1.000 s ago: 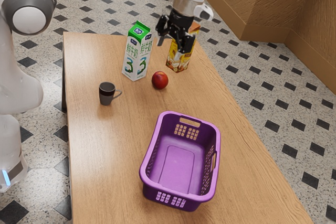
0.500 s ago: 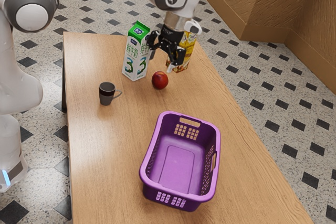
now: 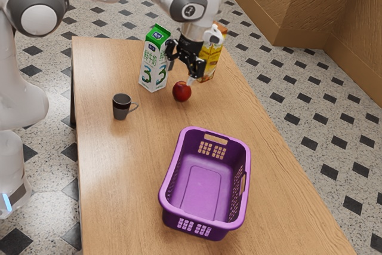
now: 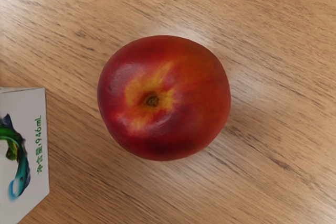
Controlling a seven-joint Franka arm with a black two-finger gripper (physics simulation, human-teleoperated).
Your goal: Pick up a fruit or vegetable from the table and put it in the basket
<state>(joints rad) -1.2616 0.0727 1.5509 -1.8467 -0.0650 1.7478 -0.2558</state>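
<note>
My gripper (image 3: 181,73) is open just above the red fruit (image 3: 181,91), its two fingers apart and pointing down, with nothing held between them. The fruit rests on the wooden table in front of the milk carton. In the wrist view the same round, red-and-yellow fruit (image 4: 178,114) is seen from above, stem hollow upward. The purple basket (image 3: 205,219) stands on the table toward the exterior view's bottom; its inside holds nothing.
A green-and-white milk carton (image 3: 153,68) stands close beside the gripper, its side (image 4: 26,166) near the fruit in the wrist view. Behind the gripper is a yellow carton (image 3: 210,58). A dark mug (image 3: 121,109) sits toward the exterior view's left on the table (image 3: 119,177).
My gripper has come down and toward the exterior view's left, from beside the yellow carton to above the fruit. The fruit, cartons, mug and basket have kept their places.
</note>
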